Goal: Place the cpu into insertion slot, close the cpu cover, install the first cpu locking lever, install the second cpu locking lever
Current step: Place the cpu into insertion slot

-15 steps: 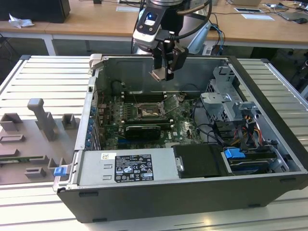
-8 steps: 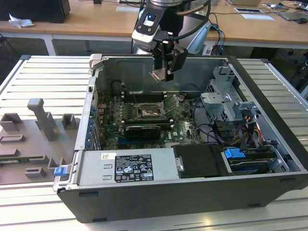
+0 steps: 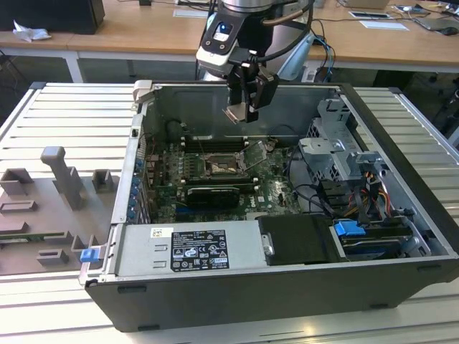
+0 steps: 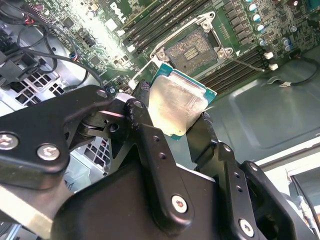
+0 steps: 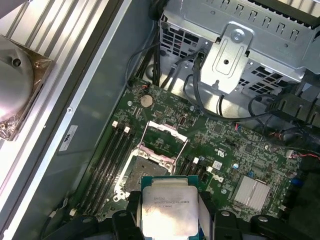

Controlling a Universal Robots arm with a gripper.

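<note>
One cpu is gripped between the black jaws, which are shut onto two of its opposite edges and are spaced only by the chip's own width. One of the fingers is seen pressed against an edge in the second wrist view, and the pale metal face of the cpu is turned toward the camera in both wrist views. In the exterior view the cpu is seen hanging in the air inside the open computer case, toward its far wall and well above the motherboard. The insertion slot is found below the chip and somewhat nearer. Its dark contact field lies uncovered, as is shown where the insertion slot appears beyond the chip in the second wrist view and where the insertion slot appears in the first wrist view. The cpu cover is raised and tilted up at the slot's edge toward the exterior view's right; in the first wrist view the cpu cover is seen swung clear of the slot. Long black memory slots are set just beside the slot on its far side. A power supply is mounted along the case's near side, and a metal drive cage toward the exterior view's right. The case is carried by a ribbed desk, on which grey moulded fixtures are laid at the exterior view's left.
</note>
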